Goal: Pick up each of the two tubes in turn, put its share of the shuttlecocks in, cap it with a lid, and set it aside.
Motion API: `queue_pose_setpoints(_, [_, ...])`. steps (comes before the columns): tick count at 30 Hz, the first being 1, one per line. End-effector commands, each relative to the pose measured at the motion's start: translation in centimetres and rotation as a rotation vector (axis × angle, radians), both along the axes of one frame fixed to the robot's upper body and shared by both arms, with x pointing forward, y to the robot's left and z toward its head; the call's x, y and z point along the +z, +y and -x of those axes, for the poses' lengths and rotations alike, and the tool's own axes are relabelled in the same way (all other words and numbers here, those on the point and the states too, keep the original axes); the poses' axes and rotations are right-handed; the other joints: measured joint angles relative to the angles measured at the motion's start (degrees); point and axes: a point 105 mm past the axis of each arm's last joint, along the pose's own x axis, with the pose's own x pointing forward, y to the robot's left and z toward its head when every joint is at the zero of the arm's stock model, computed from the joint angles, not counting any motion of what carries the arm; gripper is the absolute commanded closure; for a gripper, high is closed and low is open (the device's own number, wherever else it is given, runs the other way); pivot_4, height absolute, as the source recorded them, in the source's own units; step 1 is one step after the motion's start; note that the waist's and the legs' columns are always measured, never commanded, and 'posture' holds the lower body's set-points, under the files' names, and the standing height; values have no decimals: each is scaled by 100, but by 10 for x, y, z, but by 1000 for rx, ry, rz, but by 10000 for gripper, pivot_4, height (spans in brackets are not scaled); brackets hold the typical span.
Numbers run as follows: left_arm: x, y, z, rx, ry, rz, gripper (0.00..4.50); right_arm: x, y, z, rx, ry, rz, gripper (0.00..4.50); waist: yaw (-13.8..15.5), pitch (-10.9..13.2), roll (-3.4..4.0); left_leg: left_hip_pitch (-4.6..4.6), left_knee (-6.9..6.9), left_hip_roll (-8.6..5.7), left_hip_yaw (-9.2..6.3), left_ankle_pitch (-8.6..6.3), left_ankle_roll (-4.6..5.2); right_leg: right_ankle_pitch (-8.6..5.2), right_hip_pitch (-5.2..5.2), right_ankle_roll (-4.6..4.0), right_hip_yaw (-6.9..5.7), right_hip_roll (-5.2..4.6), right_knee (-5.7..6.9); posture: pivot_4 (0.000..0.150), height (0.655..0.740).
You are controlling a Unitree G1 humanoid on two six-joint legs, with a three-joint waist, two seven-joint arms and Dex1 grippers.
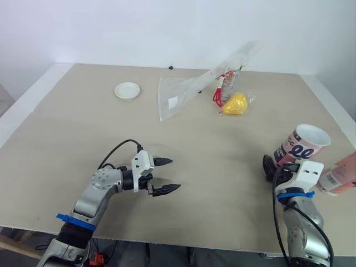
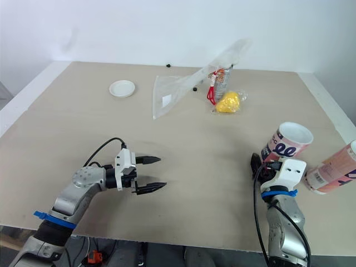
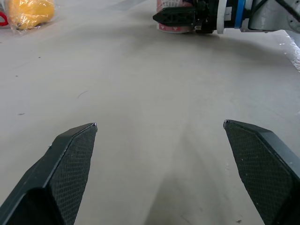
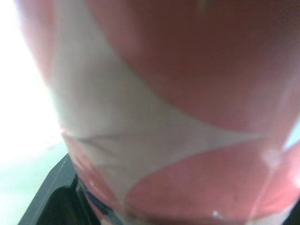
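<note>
A pink and white tube (image 1: pixel 302 144) stands tilted at the table's right, open mouth up. My right gripper (image 1: pixel 277 163) is shut around its lower part; the tube's wall (image 4: pixel 164 117) presses close against the wrist camera, with one black finger (image 4: pixel 51 197) beside it. A second tube (image 1: pixel 340 173) stands upright at the right edge. A white lid (image 1: pixel 127 90) rests far left. Yellow shuttlecocks (image 1: pixel 235 104) sit in a small wrapper at the back. My left gripper (image 1: pixel 174 174) hovers open over bare table, holding nothing.
A large clear plastic bag (image 1: pixel 183 92) lies crumpled at the back centre, with a red and white item (image 1: pixel 222 84) beside it. A small black speck (image 1: pixel 171 68) sits near the far edge. The table edge (image 1: pixel 334 108) runs close to the tubes.
</note>
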Motion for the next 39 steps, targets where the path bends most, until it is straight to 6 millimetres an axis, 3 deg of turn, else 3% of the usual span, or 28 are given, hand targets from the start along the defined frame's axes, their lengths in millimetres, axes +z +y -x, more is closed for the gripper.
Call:
queue_pose_setpoints(1, [14,-6,2,-23,-50,18,0,6,-11,0,-40,-24,27,8878,-1,0,0,0,-1,0,0,0,0,0,0,1,0,0,0,1500,7400])
queue_pose_setpoints(7, [15,-6,1,-26,-53,15,0,-5,-6,0,4,9,-4,8878,-2,-1,-1,0,-3,0,-1,0,1,0,1,2,0,1,0,1500,7400])
queue_pose_setpoints(9, [15,-5,1,-26,-52,13,0,-6,-3,1,22,14,-7,1189,-3,-1,-1,2,-3,0,-2,1,2,-1,3,2,0,1,-1,1500,7400])
queue_pose_setpoints(17, [15,-6,-1,-27,-50,10,0,-4,-7,8,16,17,6,1189,-1,-2,-3,6,-6,1,-3,1,2,-5,6,-5,-1,1,-1,1500,7400])
queue_pose_setpoints(24, [15,-5,-3,-23,-52,7,0,2,3,28,72,40,21,1189,2,-3,-1,5,-18,-3,-7,1,1,-10,5,-10,-1,1,-1,1500,7400])
queue_pose_setpoints(31, [15,-5,-4,-29,-49,4,0,8,1,52,113,86,44,1189,3,-4,0,4,-25,-5,-9,0,0,-28,4,-3,-2,-1,-1,1500,7400])
queue_pose_setpoints(35, [14,-4,-5,-22,-46,0,0,11,16,68,204,123,41,1189,3,-6,6,6,-26,-2,-10,0,0,-29,4,-5,-3,0,-1,1500,7400])
queue_pose_setpoints(39, [13,-2,-7,1,-40,0,0,17,49,77,455,132,137,1189,0,-6,6,6,-25,-2,-6,0,0,-29,3,-6,-2,-4,-2,1500,7400])
